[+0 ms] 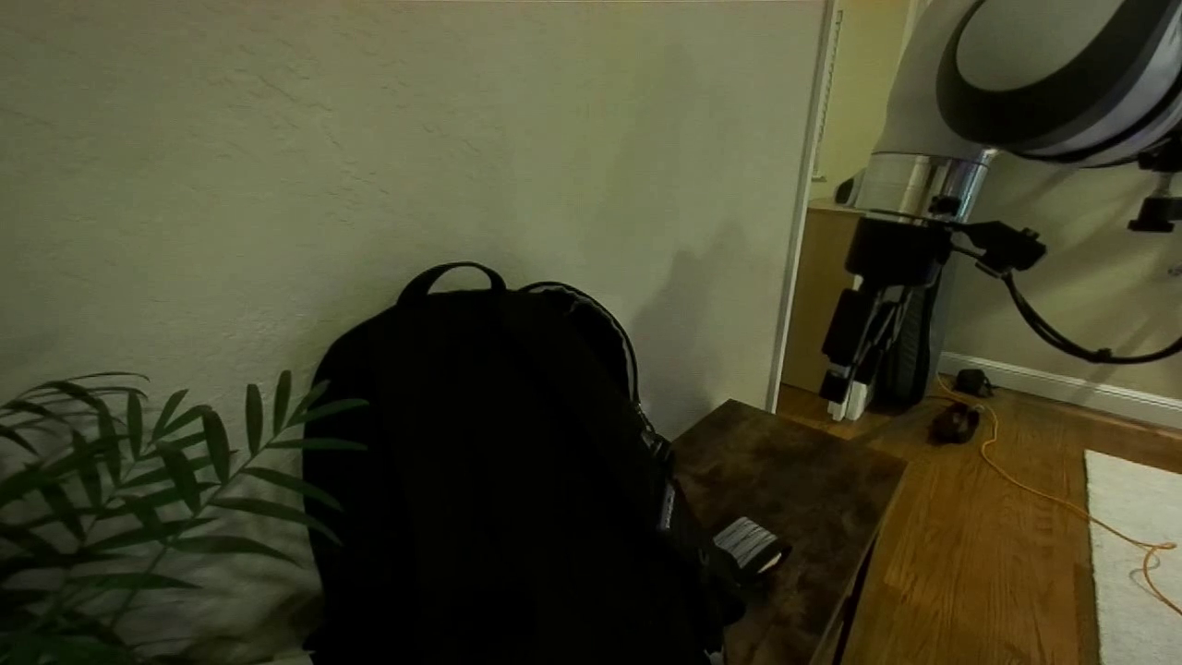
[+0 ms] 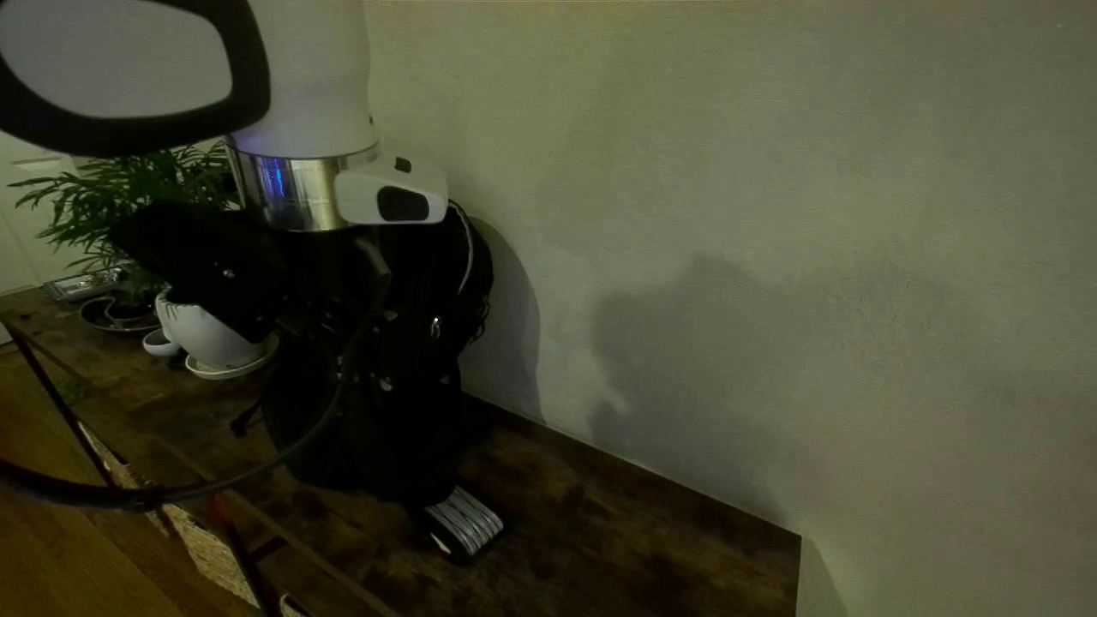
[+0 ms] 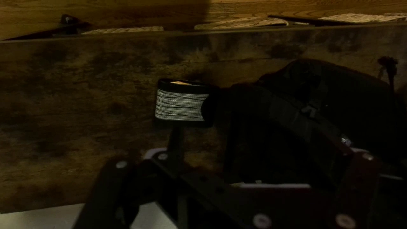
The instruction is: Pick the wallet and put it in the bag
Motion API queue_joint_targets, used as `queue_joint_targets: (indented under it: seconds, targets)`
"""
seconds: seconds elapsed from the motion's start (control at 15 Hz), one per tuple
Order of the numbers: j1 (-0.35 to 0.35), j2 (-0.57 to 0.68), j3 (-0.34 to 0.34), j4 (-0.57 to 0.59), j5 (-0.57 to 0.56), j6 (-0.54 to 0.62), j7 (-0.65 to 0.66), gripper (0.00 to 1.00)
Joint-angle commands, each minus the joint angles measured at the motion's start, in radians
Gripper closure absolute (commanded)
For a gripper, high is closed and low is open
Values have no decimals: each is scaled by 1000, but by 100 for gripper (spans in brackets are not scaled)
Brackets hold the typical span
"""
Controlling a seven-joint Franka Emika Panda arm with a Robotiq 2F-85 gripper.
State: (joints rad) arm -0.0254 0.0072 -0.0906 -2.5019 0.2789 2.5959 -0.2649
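The wallet, black with a grey-and-white striped face, lies on the dark brown table beside the bag in both exterior views. It also shows in the wrist view. The bag is a black backpack standing upright against the wall, its top zip partly open; it also shows in an exterior view. My gripper hangs above table height, pointing down, apart from the wallet. In the wrist view my gripper has its fingers spread with nothing held; the wallet lies just beyond the left finger. The bag's inside is hidden.
The brown table runs along the wall. A leafy plant stands beside the bag; a white pot and small dishes stand behind it. A black cable hangs from my arm.
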Motion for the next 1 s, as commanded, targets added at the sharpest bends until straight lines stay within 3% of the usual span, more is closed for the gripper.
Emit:
queue_joint_targets:
  seconds: [0.0, 0.4, 0.93]
  targets:
    - [-13, -1, 13, 2, -3, -2, 3, 0]
    - [-13, -1, 13, 3, -3, -2, 3, 0]
    - [-22, 202, 38, 82, -56, 135, -14, 0]
